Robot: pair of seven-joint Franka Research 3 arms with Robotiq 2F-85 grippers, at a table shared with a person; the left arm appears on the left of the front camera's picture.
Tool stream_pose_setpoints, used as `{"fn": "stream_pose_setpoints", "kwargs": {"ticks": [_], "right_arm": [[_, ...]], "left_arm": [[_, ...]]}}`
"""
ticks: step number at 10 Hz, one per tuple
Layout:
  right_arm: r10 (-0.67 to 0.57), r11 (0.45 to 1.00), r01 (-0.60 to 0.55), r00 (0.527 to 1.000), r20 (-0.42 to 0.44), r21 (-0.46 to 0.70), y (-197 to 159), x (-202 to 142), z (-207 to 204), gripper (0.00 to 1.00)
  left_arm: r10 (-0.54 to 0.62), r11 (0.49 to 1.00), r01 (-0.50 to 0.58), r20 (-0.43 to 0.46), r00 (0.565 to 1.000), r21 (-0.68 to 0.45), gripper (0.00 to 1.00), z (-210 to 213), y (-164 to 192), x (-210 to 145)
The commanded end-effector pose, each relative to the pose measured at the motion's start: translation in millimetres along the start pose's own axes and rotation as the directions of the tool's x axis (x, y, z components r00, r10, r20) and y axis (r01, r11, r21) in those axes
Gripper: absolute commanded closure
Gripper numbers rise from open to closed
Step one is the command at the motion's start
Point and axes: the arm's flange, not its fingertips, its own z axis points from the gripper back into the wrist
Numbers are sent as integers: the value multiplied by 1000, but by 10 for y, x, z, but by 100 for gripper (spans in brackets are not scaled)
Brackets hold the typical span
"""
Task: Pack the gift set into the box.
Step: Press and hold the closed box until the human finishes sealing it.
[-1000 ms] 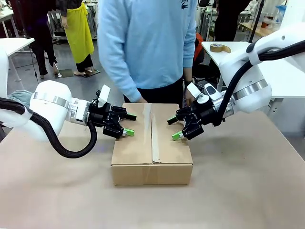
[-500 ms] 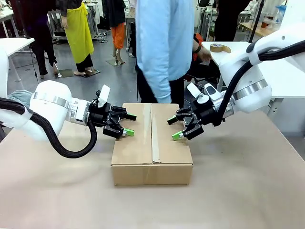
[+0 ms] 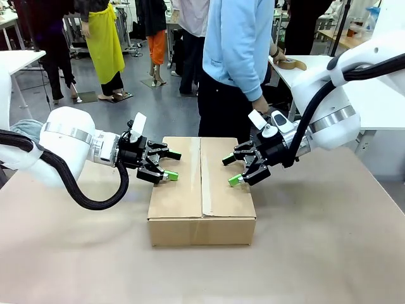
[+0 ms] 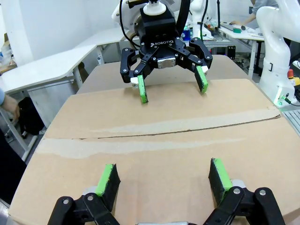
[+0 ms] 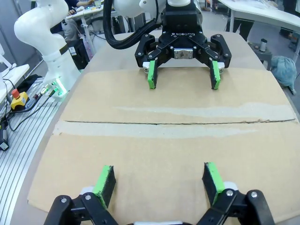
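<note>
Left of centre in the front view, the left gripper (image 3: 168,166) hovers just over the left half of the box (image 3: 202,190), fingers spread wide, nothing between them; green pads (image 4: 108,178) show well apart low in the left wrist view. The box sits mid-frame on the brown table (image 3: 329,253), flaps down and meeting along a centre seam (image 3: 203,177) with a pale tape strip over it. The gift set cannot be seen; presumably inside the closed carton, but the pictures don't settle that. Right of centre, the right gripper (image 3: 233,170) mirrors the other over the right flap, jaws likewise parted and empty. Judgement: the step in hand looks like pressing or holding the flaps flat; best done with both claws coming down evenly, pads flat on cardboard either side of the seam, kept inboard of the flap edges so the corrugate doesn't buckle. Room: the two claws face each other across the seam, so any inward travel needs care. Table is free left, right and near side of the box; a person (image 3: 237,57) stands just beyond the far edge, upper centre-right, so avoid pushing the carton that way.
</note>
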Motion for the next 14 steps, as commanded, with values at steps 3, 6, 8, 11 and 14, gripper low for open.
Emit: {"fn": "stream_pose_setpoints", "kwargs": {"ticks": [3,6,8,11,14], "right_arm": [[4,1000,-4,1000,-5,-1,4,-30,-10,0],[4,1000,-4,1000,-5,-1,4,-30,-10,0],[4,1000,-4,1000,-5,-1,4,-30,-10,0],[4,1000,-4,1000,-5,-1,4,-30,-10,0],[4,1000,-4,1000,-5,-1,4,-30,-10,0]], "left_arm": [[-7,1000,7,5,1000,-3,0,-4,-6,-30],[-7,1000,7,5,1000,-3,0,-4,-6,-30],[-7,1000,7,5,1000,-3,0,-4,-6,-30],[-7,1000,7,5,1000,-3,0,-4,-6,-30],[-7,1000,7,5,1000,-3,0,-4,-6,-30]]}}
